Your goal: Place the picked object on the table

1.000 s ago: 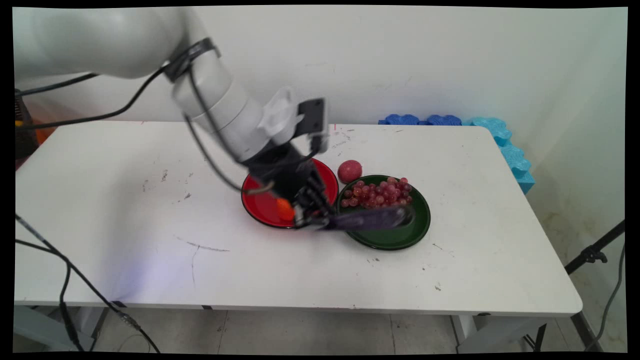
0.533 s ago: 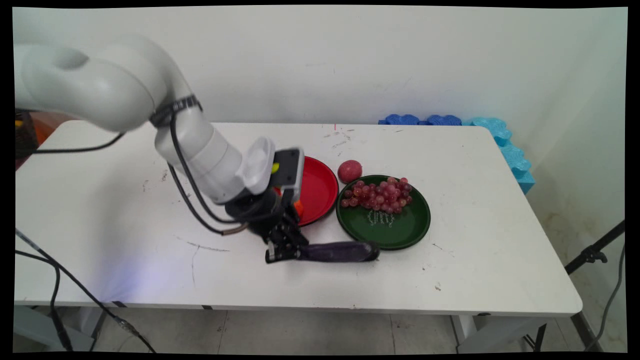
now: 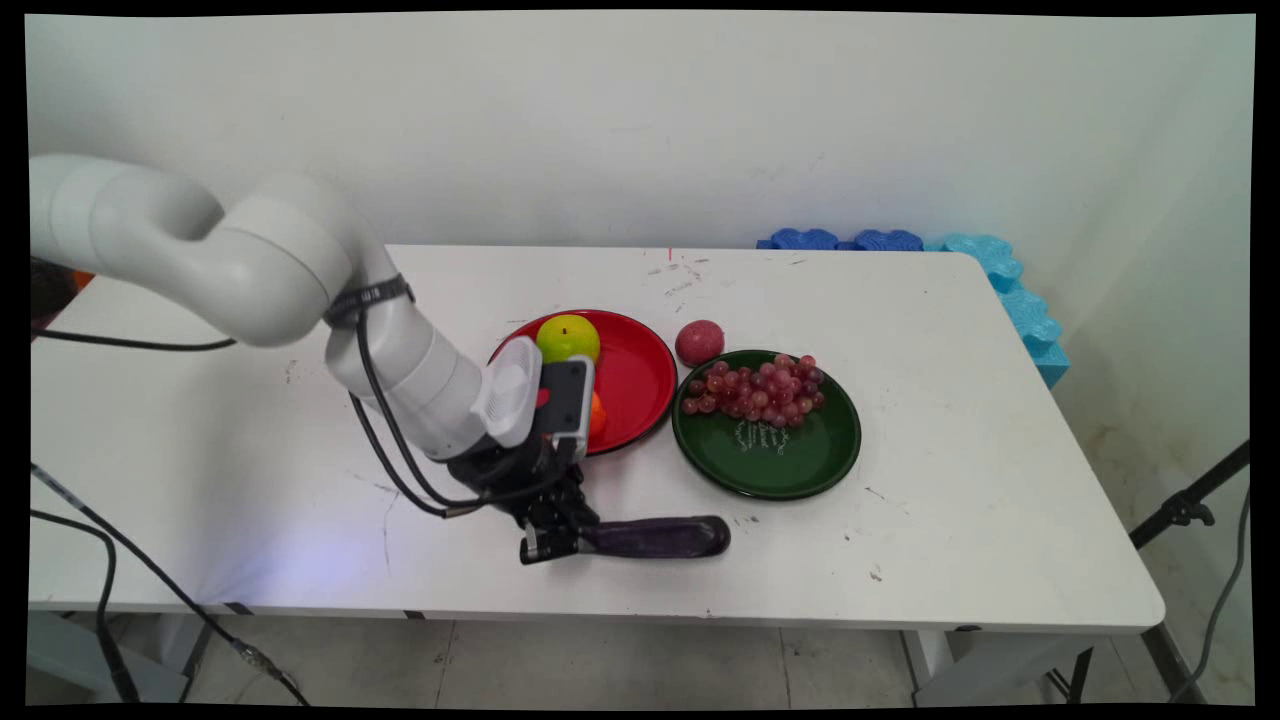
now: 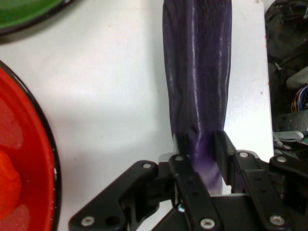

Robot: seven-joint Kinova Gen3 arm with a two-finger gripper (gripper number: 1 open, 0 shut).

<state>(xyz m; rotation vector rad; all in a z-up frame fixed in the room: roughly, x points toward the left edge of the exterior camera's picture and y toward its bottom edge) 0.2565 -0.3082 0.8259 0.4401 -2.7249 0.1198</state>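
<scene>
**Clamped on the eggplant, low by the table's near edge**

Down near the front of the white table (image 3: 900,560), black two-finger gripper (image 3: 548,541) pinching one end of a long, glossy dark-purple eggplant (image 3: 655,537). From the hand camera: black fingers (image 4: 181,147) pressed against either side of the eggplant's (image 4: 197,82) narrow end, gripper (image 4: 201,144) squeezing the purple skin between them, the rest of the vegetable stretching away up the frame. Lying flat, or so it looks, along the tabletop, free end pointing toward the table's right side. Whether actually touching the surface or held just above it: cannot tell.

Just behind the gripper, round red plate with a dark rim (image 3: 640,385), carrying a yellow-green apple (image 3: 568,338) and a small orange piece (image 3: 597,413) half hidden by the wrist. Same red plate (image 4: 33,159) and orange piece (image 4: 8,185) at the left of the hand view.

Beside the red plate, toward the right, round dark-green plate (image 3: 790,460) with a bunch of red-purple grapes (image 3: 755,388) heaped at its far side. Small round reddish fruit (image 3: 699,342) on the bare table, just behind the gap between the two plates. Eggplant clear of both plates, on the near side of them.

Blue foam pieces (image 3: 990,270) past the table's far right corner.
</scene>
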